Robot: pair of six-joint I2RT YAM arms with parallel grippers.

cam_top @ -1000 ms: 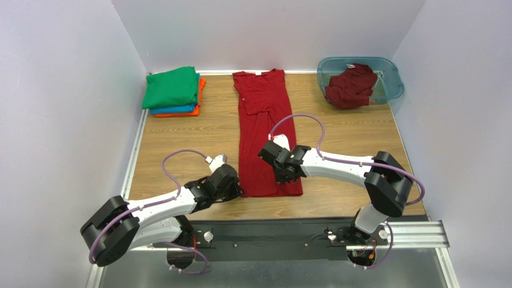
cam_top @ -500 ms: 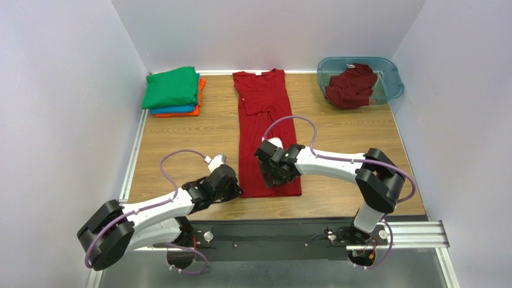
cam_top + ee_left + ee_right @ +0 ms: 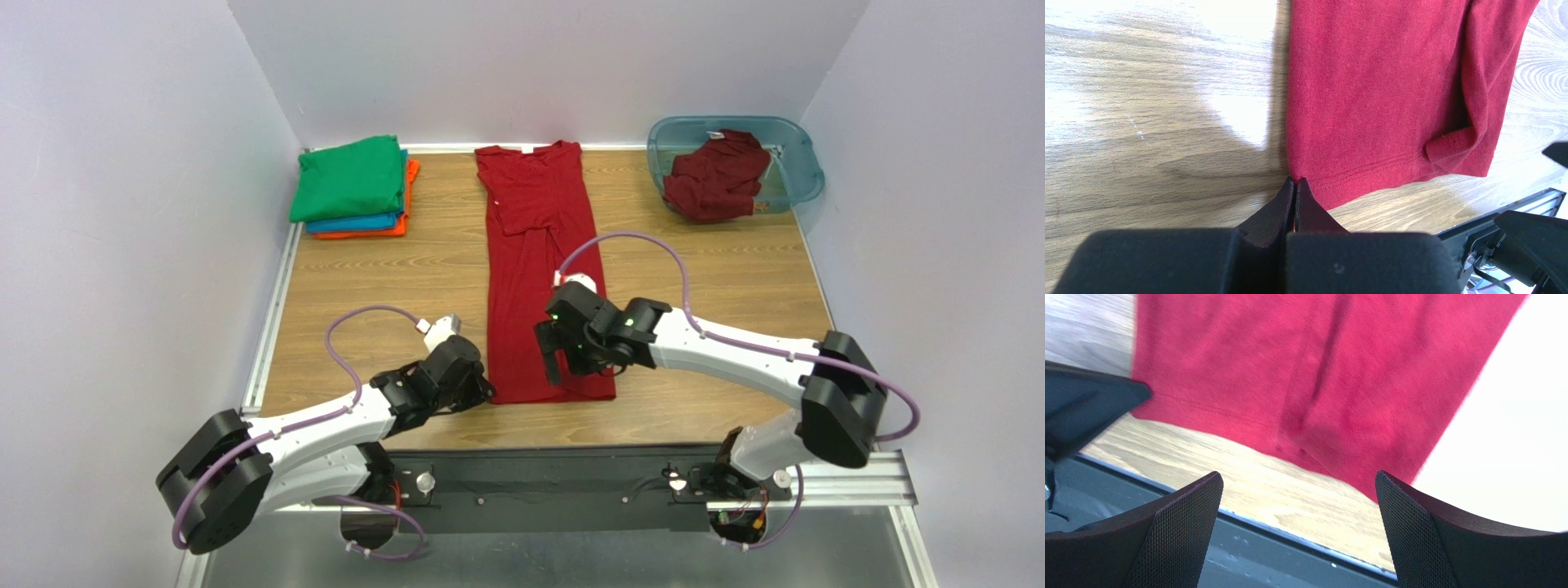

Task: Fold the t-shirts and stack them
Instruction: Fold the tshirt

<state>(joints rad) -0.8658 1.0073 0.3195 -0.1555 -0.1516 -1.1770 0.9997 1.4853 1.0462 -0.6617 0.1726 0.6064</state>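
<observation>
A dark red t-shirt (image 3: pixel 534 245) lies folded into a long narrow strip down the middle of the table. My left gripper (image 3: pixel 486 392) is shut on its near left hem corner (image 3: pixel 1300 174), with the tips (image 3: pixel 1294 182) pinched together. My right gripper (image 3: pixel 555 365) hangs open just above the near hem (image 3: pixel 1321 367), with nothing between its fingers (image 3: pixel 1186 508). A second dark red t-shirt (image 3: pixel 715 178) lies crumpled in the teal tub (image 3: pixel 797 165) at the back right. At the back left, green (image 3: pixel 350 178), blue (image 3: pixel 368 224) and orange (image 3: pixel 411 184) t-shirts lie folded in a stack.
White walls enclose the wooden table (image 3: pixel 736 282) on three sides. A black metal rail (image 3: pixel 552 472) with the arm bases runs along the near edge, close below the shirt's hem. Purple cables loop above both arms.
The right gripper has gone from shut to wide open over the near hem, and its elbow has swung out to the right. The left gripper has stayed shut at the corner.
</observation>
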